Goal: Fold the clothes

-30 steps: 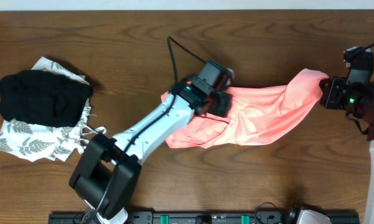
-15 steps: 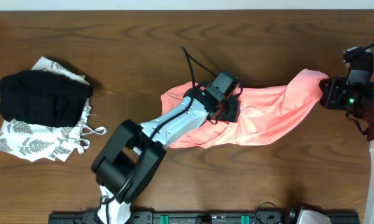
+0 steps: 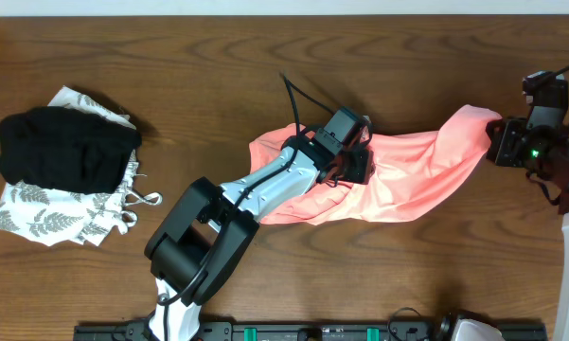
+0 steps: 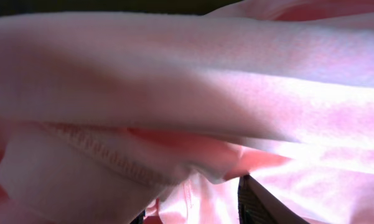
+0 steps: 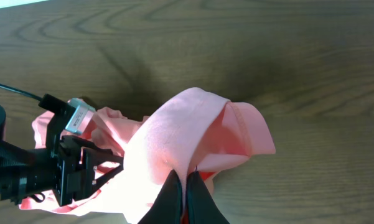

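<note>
- Looks to be the spreading-out step, with no fold made yet: shirt (image 3: 407, 175) lying bunched and wrinkled right of centre on the table (image 3: 265, 57), stretched in a band toward the right edge.
- Right gripper (image 3: 497, 142) clenched on the shirt's right end, pinching a raised fold of cloth clear of the wood.
- Left gripper (image 3: 348, 159) pressed into the shirt's left-middle, with nothing but pink cloth close up in its wrist view. Cannot tell whether grasping the fabric or released.
- Next move, by judgement: calls for a sure hold on the left side, then drawing both ends apart and laying the cloth flat. Thin fabric, so likely to sag and crumple if let slack.
- Counted: one shirt; one black garment (image 3: 66, 147) piled on one leaf-print garment (image 3: 47, 218) at far left, well apart from the shirt; two grippers.
</note>
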